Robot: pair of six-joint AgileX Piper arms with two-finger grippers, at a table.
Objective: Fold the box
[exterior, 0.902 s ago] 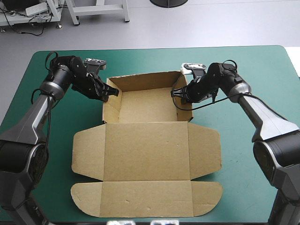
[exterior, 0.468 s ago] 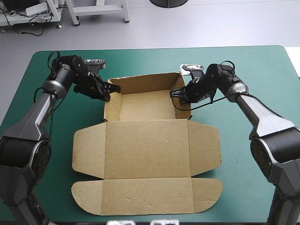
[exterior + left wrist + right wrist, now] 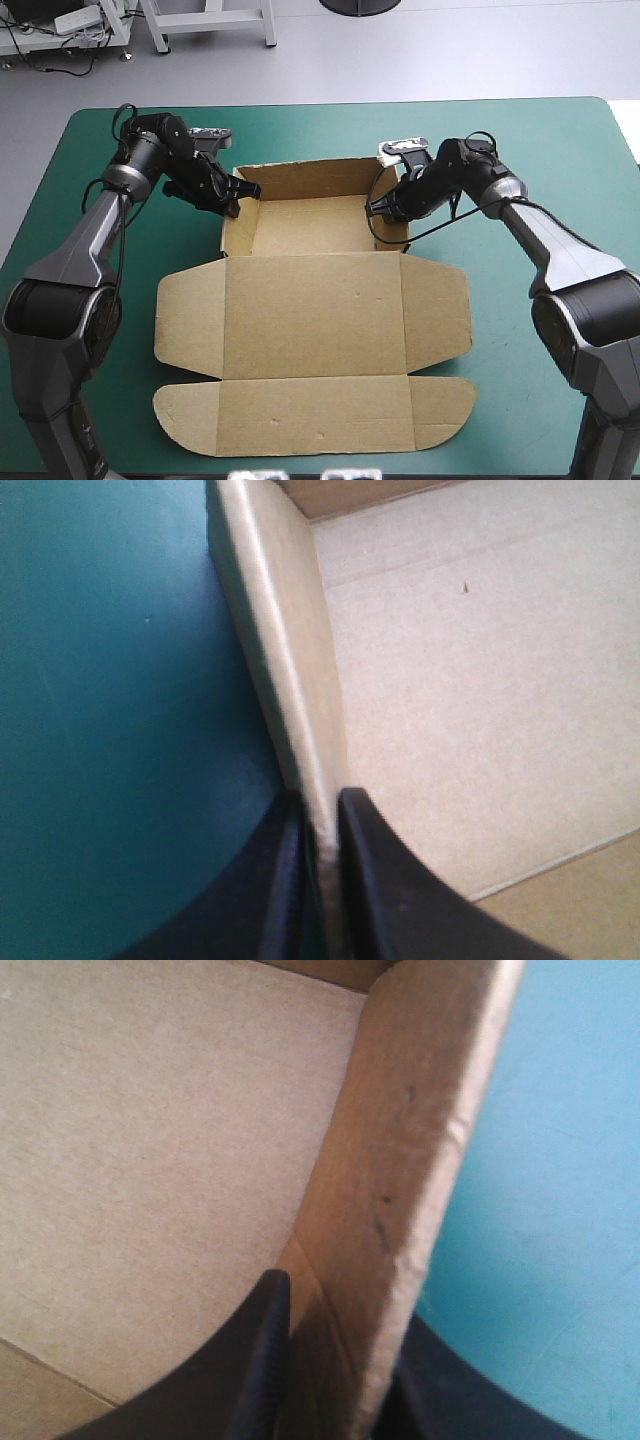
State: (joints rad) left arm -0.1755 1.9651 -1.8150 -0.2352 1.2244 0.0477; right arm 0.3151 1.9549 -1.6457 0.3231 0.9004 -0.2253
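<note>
The brown box lies mid-table as an open tray at the far side, with its lid and flaps spread flat toward the near edge. My left gripper is opening around the tray's left wall, one black finger inside the tray, the other outside over the cover. On the opposite side, my right gripper is partly open around the right wall, with one finger inside the tray. Both side walls stand upright, as does the far wall.
The teal-green cover is bare to the left and right of the box and beyond the tray. The lid's rounded flaps reach close to the near table edge.
Both grippers have barely moved along the side walls, and the tray is almost where it was. Their hold on the walls is loosening.
</note>
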